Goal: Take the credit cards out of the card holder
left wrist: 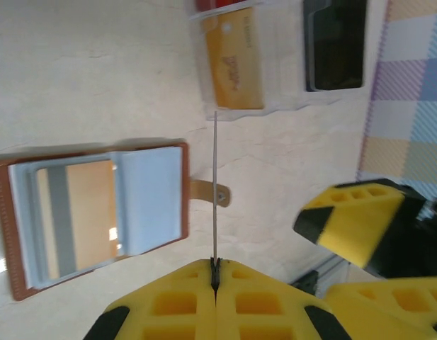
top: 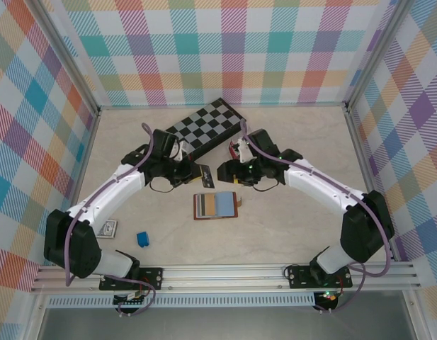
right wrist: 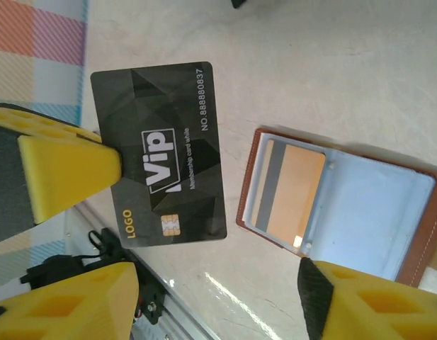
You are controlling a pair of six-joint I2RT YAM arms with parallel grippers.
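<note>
Both arms reach fwd w/ elbows out to the sides and forearms angled inward. The wrists nearly meet mid-table, between the chessboard [top: 207, 126] and the card holder [top: 216, 205].

L gripper [left wrist: 215, 268]: jaws pressed together on 1 edge of a black VIP card [right wrist: 161, 152], held clear of the table. The card looks like a thin line in the L wrist view.

R gripper [top: 224, 171]: tips point at the L gripper from close by. Its 2 fingers are spread wide w/ nothing between them.

The card holder lies open and flat on the table, near side of both grippers, snap tab [left wrist: 207, 191] sticking out. 1 orange card [right wrist: 289, 188] w/ a grey stripe sits in a pale blue pocket.

A clear plastic box [left wrist: 232, 64] lies beyond the card holder.
</note>
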